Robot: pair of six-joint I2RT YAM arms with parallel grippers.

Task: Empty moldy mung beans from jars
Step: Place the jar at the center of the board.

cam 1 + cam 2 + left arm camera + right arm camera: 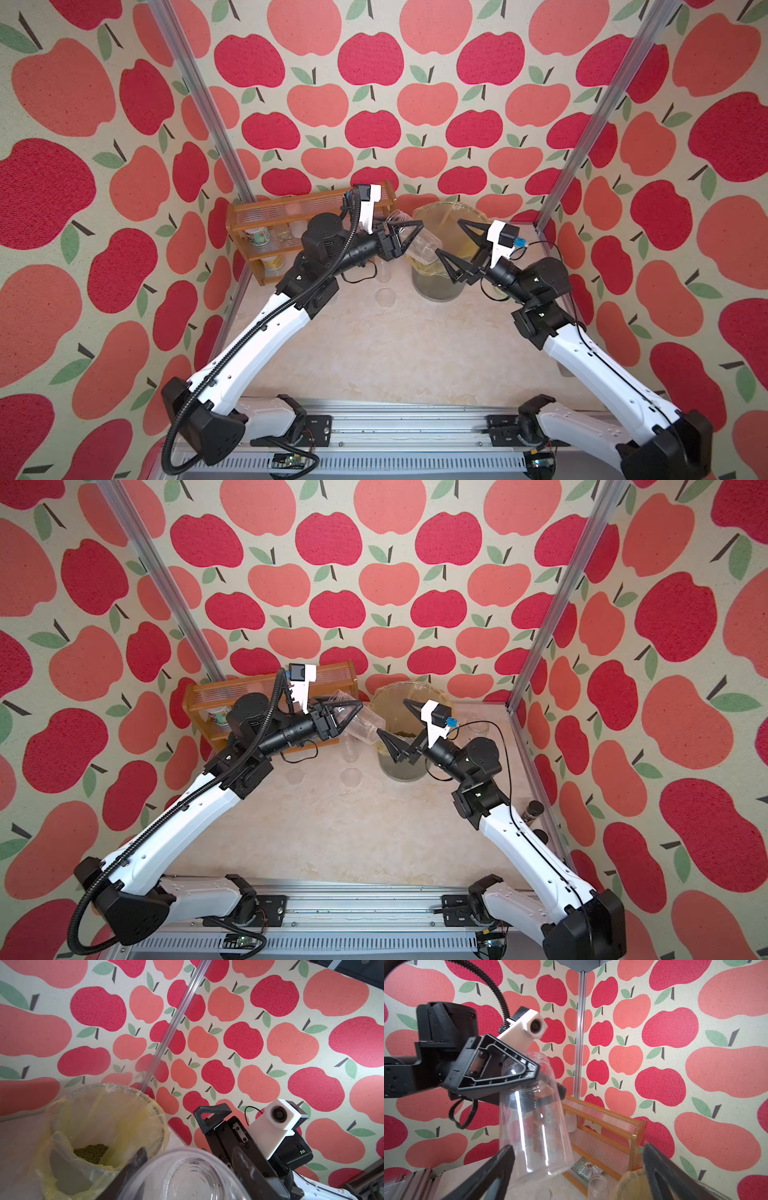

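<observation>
One tilted jar point(533, 1130) sits clamped between the left jaws.

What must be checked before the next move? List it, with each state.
1. Left gripper grips jar: ok.
2. Jar empty: ok, no beans seen inside.
3. Jar mouth tilted toward bin: no.
4. Beans in bin: ok.
5. Right gripper open: ok.
6. Right gripper clear of jar: cannot tell.
</observation>
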